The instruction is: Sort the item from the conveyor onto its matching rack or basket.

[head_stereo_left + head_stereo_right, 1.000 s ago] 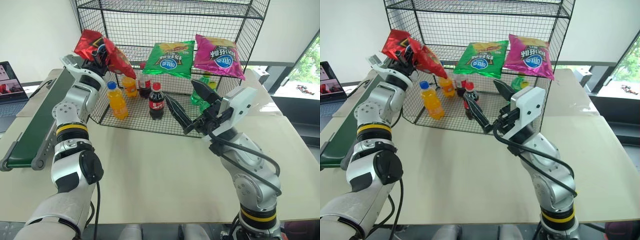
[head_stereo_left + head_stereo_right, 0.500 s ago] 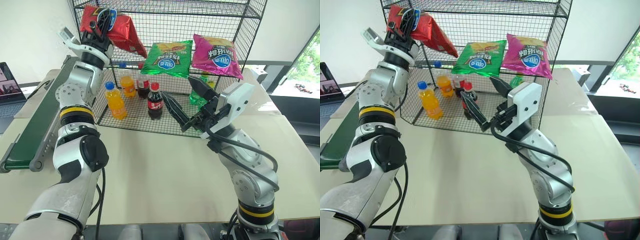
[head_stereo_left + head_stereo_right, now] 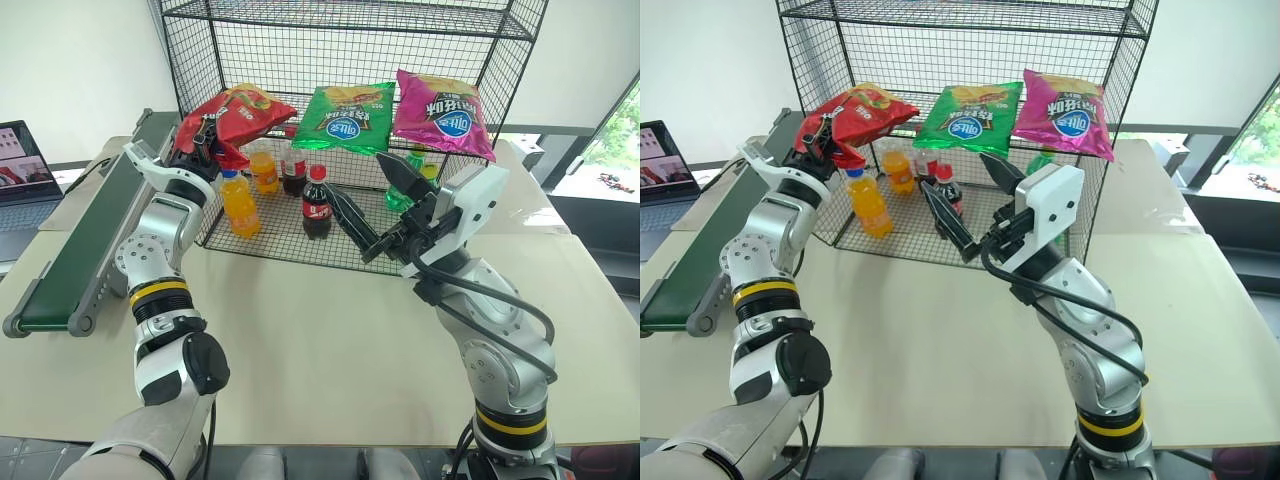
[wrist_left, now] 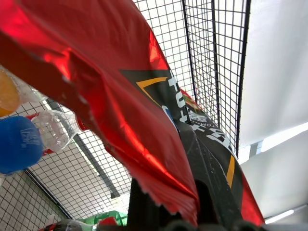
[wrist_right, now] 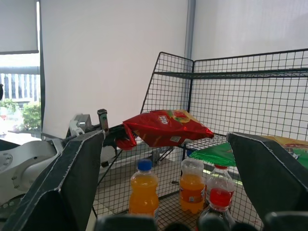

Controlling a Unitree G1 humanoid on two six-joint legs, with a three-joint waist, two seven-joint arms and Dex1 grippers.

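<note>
The left tool [image 3: 207, 140] grips the red chip bag [image 3: 235, 113] at the rack's [image 3: 350, 20] chip shelf, unreleased; the right tool [image 3: 383, 205] waits open-jawed.

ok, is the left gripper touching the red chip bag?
Touching. In the left wrist view, the left gripper has its fingers clamped on the edge of the red chip bag; the right wrist view shows the same pinch.

The red chip bag [image 3: 232, 115] is gleaming like glossy crinkled foil, as are the green chip bag [image 3: 347, 117] and magenta chip bag [image 3: 440, 112]. The rack [image 3: 510, 60] is showing matt black wire mesh. The desk [image 3: 330, 340] is looking smooth and matt; the conveyor [image 3: 70, 255] belt is looking dull, rubbery green.
</note>
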